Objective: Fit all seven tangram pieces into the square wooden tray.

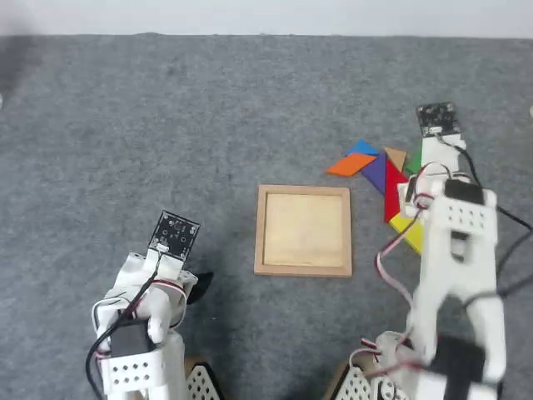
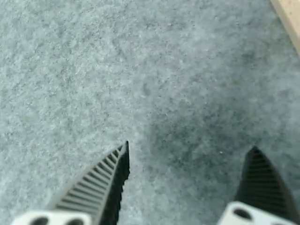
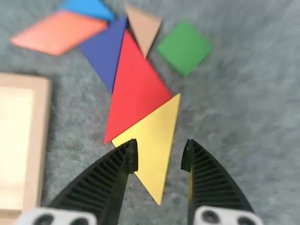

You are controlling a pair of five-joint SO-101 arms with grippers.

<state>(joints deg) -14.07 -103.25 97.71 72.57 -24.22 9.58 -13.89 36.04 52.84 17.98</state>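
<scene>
Though all 7 pcs are in sight, none sits in the tray: 0 of 7 placed, whole job left by my read. Pcs cluster on the surface off tray's corner, right arm's side: yellow triangle touching red triangle, then blue triangle, orange parallelogram, light-blue pc, tan triangle, green square slightly apart. Arms: right pincer part open, astride yellow's narrow end, nothing held; left pincer wide open, empty, over bare surface nr tray edge.
</scene>
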